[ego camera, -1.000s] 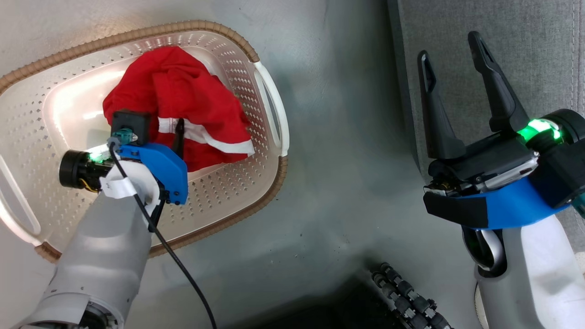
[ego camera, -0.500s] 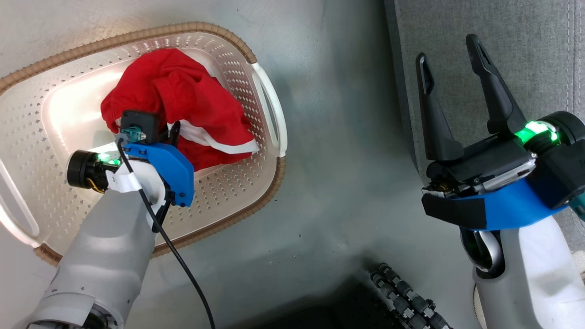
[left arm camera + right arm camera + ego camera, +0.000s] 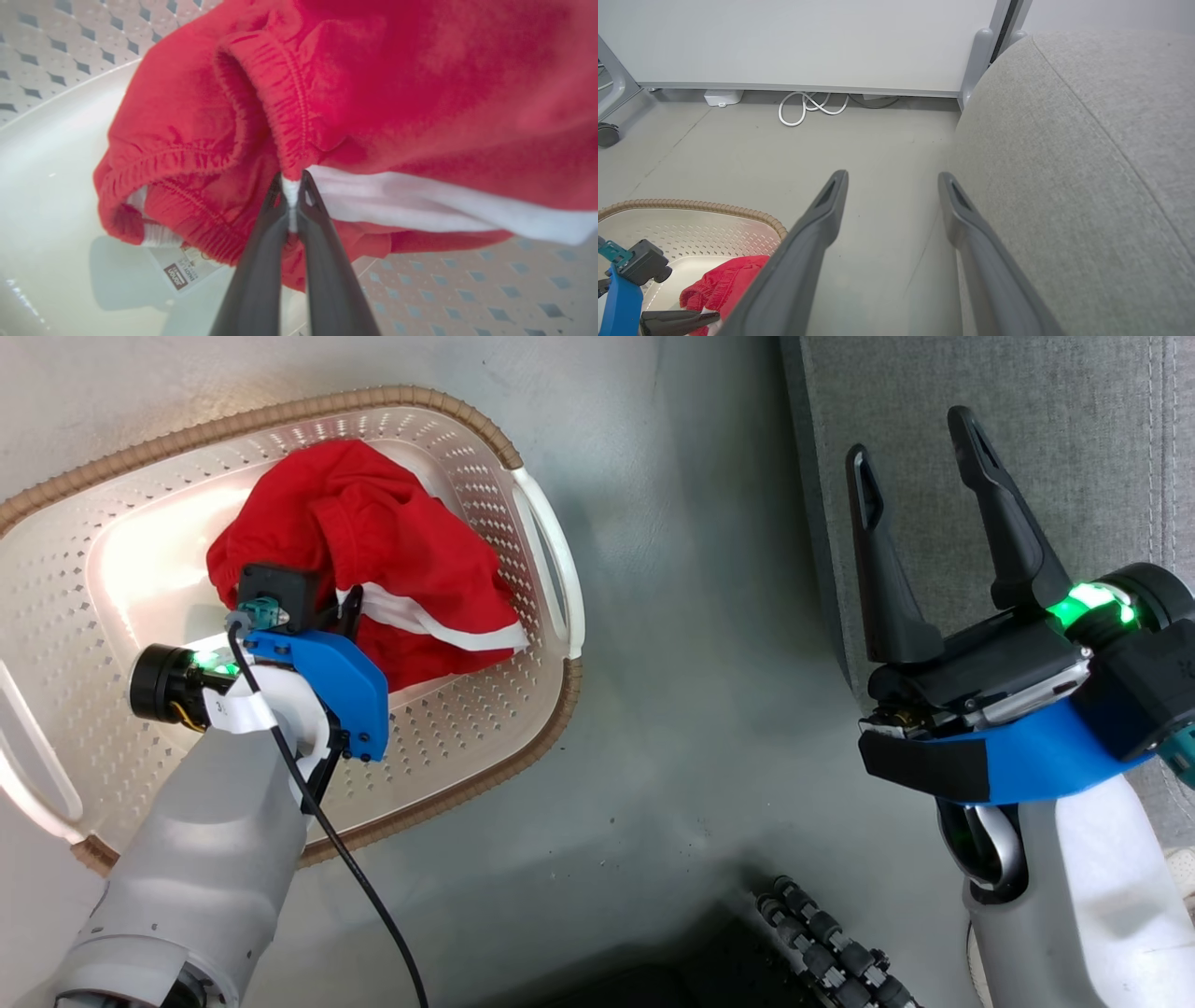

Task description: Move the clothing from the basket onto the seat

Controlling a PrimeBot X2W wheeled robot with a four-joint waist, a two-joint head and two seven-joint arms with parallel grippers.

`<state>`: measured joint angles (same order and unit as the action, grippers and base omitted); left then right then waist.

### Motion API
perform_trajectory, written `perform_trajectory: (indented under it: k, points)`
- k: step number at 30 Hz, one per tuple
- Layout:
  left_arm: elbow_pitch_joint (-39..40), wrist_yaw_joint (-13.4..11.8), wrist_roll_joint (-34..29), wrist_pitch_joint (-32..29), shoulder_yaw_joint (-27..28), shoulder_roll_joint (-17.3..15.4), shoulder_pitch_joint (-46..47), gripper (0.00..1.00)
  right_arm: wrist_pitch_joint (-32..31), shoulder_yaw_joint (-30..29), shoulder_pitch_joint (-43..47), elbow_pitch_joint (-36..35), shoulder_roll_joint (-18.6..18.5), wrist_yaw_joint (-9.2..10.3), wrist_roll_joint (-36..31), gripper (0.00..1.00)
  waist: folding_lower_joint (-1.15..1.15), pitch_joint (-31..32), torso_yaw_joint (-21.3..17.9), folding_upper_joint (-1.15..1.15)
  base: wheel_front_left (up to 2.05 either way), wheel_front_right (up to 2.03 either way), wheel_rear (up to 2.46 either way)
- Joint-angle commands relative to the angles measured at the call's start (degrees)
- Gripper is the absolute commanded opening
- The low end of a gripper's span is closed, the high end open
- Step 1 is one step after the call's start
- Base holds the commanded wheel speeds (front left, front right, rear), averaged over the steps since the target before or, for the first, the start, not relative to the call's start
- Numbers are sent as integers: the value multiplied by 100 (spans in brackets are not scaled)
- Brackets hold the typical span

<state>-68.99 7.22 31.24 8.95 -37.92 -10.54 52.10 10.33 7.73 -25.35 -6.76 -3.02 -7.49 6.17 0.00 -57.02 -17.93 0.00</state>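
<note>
The left claw [image 3: 292, 183] is clamped on the clothing [image 3: 373, 84], pinched where the white trim meets the red elastic hem. The red bundle is heaped just past the fingertips [image 3: 312, 207], all of it sat inside the basket [image 3: 448, 737]. Off to the side, the right claw [image 3: 913, 441] is held wide apart with nothing in it, the seat [image 3: 1102, 429] just beside it.

The right pincer [image 3: 893, 176], spread wide, hangs over the floor [image 3: 878, 140] mid-frame, the seat [image 3: 1064, 163] at right and the basket [image 3: 691, 205] holding red clothing [image 3: 733, 275] at lower left.
</note>
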Motion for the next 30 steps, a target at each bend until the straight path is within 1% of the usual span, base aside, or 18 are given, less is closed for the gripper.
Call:
perform_trajectory:
  k: [1, 6, 12, 17, 24, 30]
  points:
    - [1, 40, 58, 26, -56, -43, 88, 0, 37, 6, -24, 18, 18, -1, -8, 100, 0, 9, 4, 0, 0, 0, 0]
    - [2, 40, 263, 99, -219, 8, 21, 0, 41, 12, -7, 108, 18, -1, -48, 100, 0, 150, 81, 0, 0, 0, 0]
    - [33, 26, 499, 198, -487, 137, -187, 0, 5, 43, 116, 350, 1, -1, -110, 100, 0, 675, 242, 0, 0, 0, 0]
    - [86, 26, 644, 293, -725, 268, -379, 0, -36, 43, 197, 531, -97, -1, -180, 100, 0, 1311, 411, 0, 0, 0, 0]
    - [277, 26, 890, 451, -1069, 491, -900, 0, -197, -11, 583, 783, -223, -1, -183, 100, 0, 2507, 687, 0, 0, 0, 0]
    - [547, 26, 1000, 549, -1464, 602, -1190, 0, -382, -84, 978, 931, -307, -1, -225, 100, 0, 3442, 911, 0, 0, 0, 0]
